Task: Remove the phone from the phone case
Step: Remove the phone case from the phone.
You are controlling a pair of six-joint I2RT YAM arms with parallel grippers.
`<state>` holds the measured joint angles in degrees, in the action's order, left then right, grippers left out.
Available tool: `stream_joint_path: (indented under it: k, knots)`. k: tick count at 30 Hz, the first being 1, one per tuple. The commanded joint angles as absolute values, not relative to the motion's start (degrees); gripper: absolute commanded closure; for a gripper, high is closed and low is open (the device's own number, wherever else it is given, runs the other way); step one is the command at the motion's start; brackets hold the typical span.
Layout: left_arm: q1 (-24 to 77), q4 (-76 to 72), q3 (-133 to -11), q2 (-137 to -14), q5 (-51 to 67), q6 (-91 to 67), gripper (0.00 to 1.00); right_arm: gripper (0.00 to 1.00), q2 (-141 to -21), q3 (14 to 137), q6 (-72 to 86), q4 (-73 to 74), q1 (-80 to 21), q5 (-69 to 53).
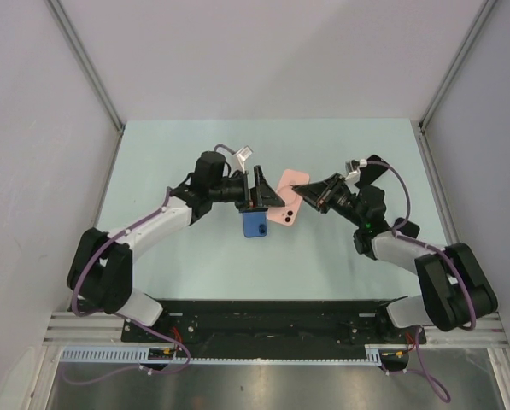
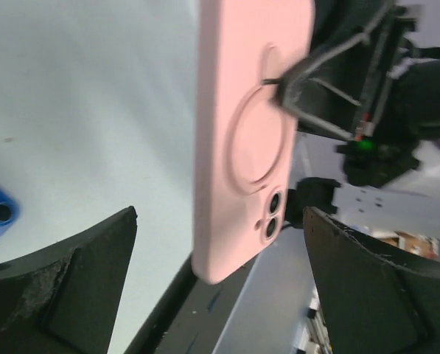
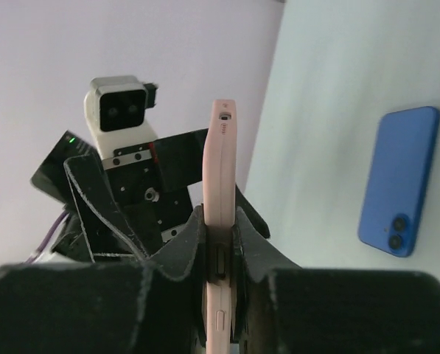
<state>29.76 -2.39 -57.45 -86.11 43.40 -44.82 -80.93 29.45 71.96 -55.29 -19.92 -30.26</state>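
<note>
Table (image 1: 195, 265): pale green surface.

Left gripper (image 1: 258, 198): jaws released and spread wide, grasping nothing, positioned above the phone.

Right gripper (image 1: 301, 195): jaws clenched on the case, one finger on each broad face.

Case (image 1: 285, 210): matte pink, with a ring on the back and a two-lens cutout at one corner. It is held on edge.

Phone (image 1: 255, 225): blue, lying flat on the table with its back up, two lenses showing, apart from the case.

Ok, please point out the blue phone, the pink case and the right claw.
phone (image 3: 398, 181): right wrist view, middle of its back.
case (image 2: 253, 133): left wrist view, ring on its back.
right claw (image 3: 220, 225): right wrist view, midway between its fingertips.
</note>
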Motion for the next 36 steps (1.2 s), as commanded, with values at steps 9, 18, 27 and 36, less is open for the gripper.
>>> stream_joint_path:
  k: [9,18,27,36]
  knots:
    - [38.4,18.6,-66.9,-80.5,15.6,-24.9,0.02,1.00,-67.5,44.9,58.9,2.0,-24.6,0.2]
    - [48.5,16.6,-68.5,-79.9,3.0,-17.7,0.03,1.00,-71.4,53.9,61.6,18.1,-27.1,11.6]
    - [58.4,14.9,-72.2,-84.6,-8.3,-10.5,0.04,1.00,-73.0,58.6,63.4,24.2,-27.9,11.4]
    - [64.0,10.7,-72.7,-88.5,-13.7,-6.0,0.10,1.00,-72.8,59.5,63.4,24.3,-27.6,7.0]
